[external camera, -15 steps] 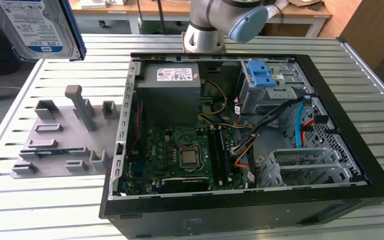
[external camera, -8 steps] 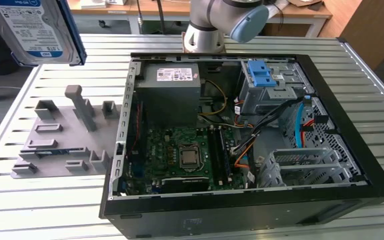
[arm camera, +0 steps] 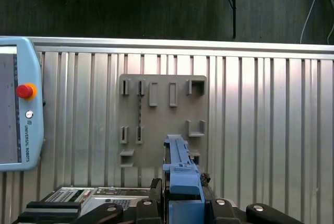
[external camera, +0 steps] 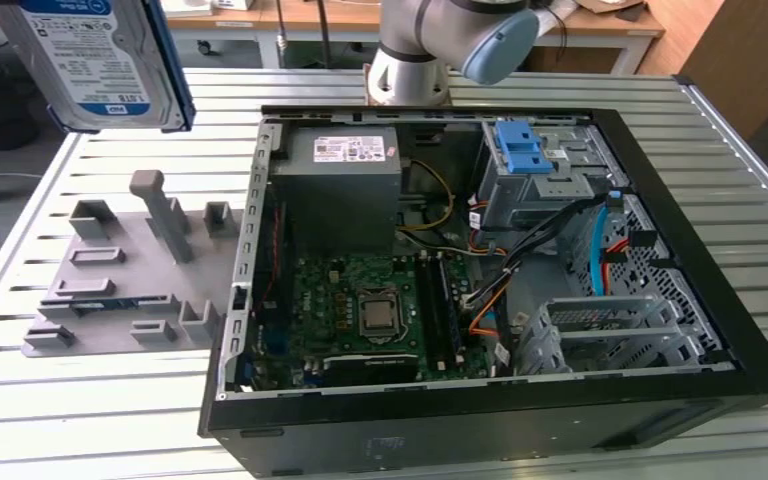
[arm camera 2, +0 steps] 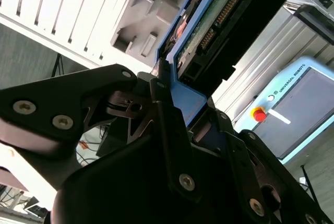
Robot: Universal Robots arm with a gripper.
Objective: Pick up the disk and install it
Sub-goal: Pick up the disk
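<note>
Exterior view first: the disk (external camera: 97, 60) is up in the air in the top corner on the exterior view's left. Its white-and-blue label faces the camera, with a blue band across the top, rows of dark print and a barcode-ish block lower down. The blue bracket runs down its edge. It hangs well above the grey holder plate (external camera: 117, 270) on the slatted metal table (external camera: 91, 400), and it's well apart from the open PC case (external camera: 491, 400).

Inside the case, the power supply (external camera: 344, 160) has a white sticker with small print. The green motherboard (external camera: 371, 310) sits below it. The grey drive cage (external camera: 544, 185) with the blue latch (external camera: 524, 150) on top is over on the exterior view's right. The robot arm (external camera: 418, 50) stands behind the case.

On to the second wrist view. The gripper (arm camera 2: 188, 104) is clamped on the disk (arm camera 2: 219, 20), with a black finger on each side of the blue bracket. You're looking at the disk's circuit-board side and its connector pins.

Same story in the first wrist view: the gripper (arm camera: 182, 198) pinches the blue frame of the disk (arm camera: 180, 166) edge-on, with the holder plate (arm camera: 162, 119) on the table beyond it.

A light-blue teach pendant (arm camera: 15, 104) with a red button (arm camera: 23, 91) lies on the table off to the side, and it has lettering along its edge.
</note>
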